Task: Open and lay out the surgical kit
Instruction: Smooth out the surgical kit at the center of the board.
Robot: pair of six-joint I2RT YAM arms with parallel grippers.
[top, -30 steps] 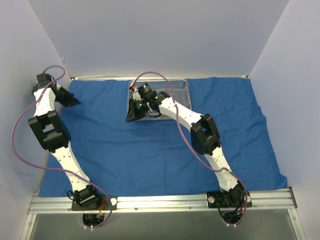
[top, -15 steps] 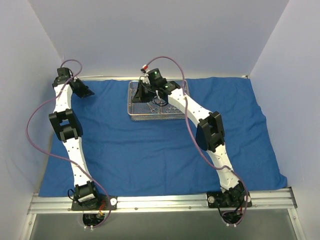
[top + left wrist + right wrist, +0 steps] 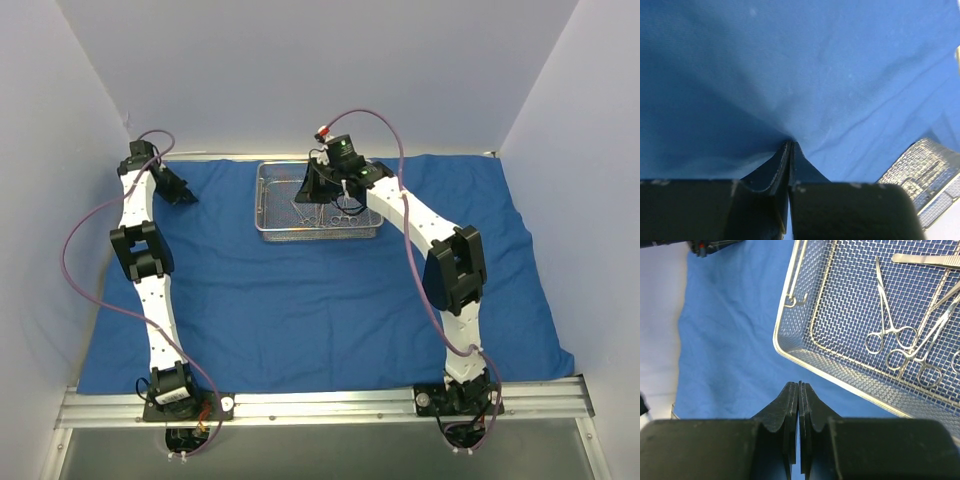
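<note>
Matt blue cloth wrap [image 3: 300, 300]; shiny metal wire-mesh tray [image 3: 300, 233]; polished steel instruments [image 3: 889, 325].

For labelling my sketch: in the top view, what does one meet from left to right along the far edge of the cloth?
Left pincer, shut over the blue cloth → wire-mesh tray → bare cloth to the right corner.

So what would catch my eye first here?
The big blue cloth spread out flat, with a wire tray at its far middle holding steel instruments. The left gripper hangs shut over the blue cloth at the far left corner, and the right gripper hangs shut by the tray.
</note>
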